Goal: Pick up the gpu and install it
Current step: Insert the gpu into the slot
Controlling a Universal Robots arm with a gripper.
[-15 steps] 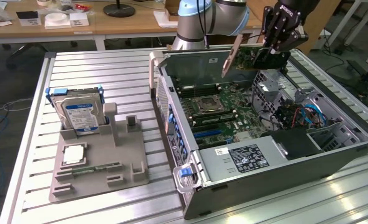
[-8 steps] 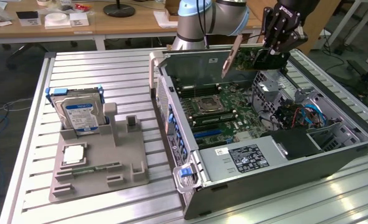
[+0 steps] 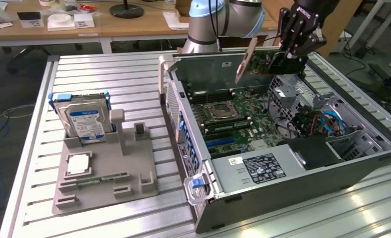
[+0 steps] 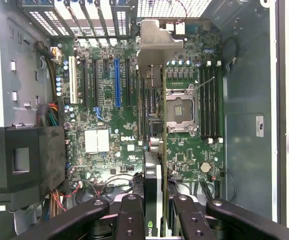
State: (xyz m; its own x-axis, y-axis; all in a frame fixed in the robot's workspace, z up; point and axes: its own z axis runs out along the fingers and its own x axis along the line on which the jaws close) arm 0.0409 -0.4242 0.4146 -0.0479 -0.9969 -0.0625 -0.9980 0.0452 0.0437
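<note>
My tool (image 3: 286, 60) is closed on the gpu (image 3: 260, 60), and I've got it in the air over the far end of the open computer case (image 3: 354, 161), clear of the motherboard (image 3: 232, 121) below. Down the wrist view the gpu (image 4: 156, 145) runs edge-on between my two fingers (image 4: 132, 215), silver bracket (image 4: 159, 35) at the far end, and hangs between the expansion slots and the processor socket (image 4: 178, 107). It isn't seated in anything yet.

I judge the handling this way: a light card, stiff enough not to droop, but thin and fragile. I'd grip the bare board edges, away from the bracket. The contact edge has to stay untouched, and I'd avoid twisting it.

Count: one gpu, one tool, one case. On the tabletop (image 3: 116, 79) at the exterior view's left stands one grey holder (image 3: 106, 191). I can make out one hard drive (image 3: 84, 123) upright in it and one narrow green memory stick (image 3: 102, 179) lying flat. One blue slot (image 4: 117, 82) stands out among the black ones.
</note>
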